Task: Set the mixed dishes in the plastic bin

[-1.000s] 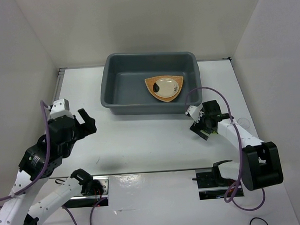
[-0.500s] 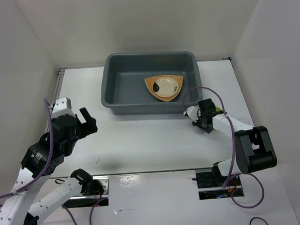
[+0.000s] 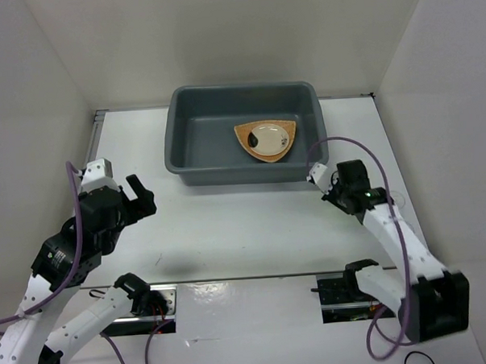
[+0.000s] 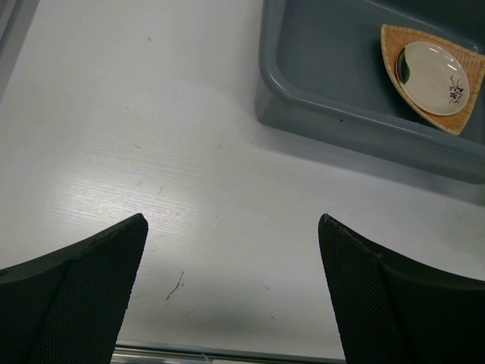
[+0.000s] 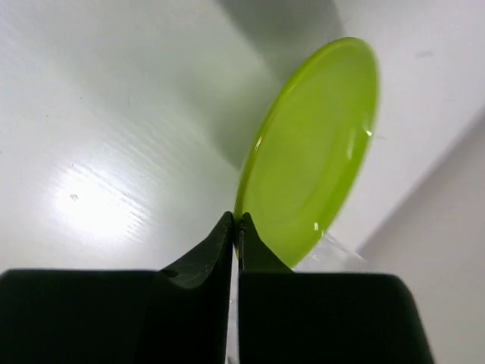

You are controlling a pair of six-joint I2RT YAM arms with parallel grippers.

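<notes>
Your right pincer pinches only the rim of the lime-green plate, which may swivel loose if you clip the plastic bin.

dark grey plastic bin on white table

Left gripper wide open, arm folded back; right gripper pinched tight, arm stretched forward.
</notes>
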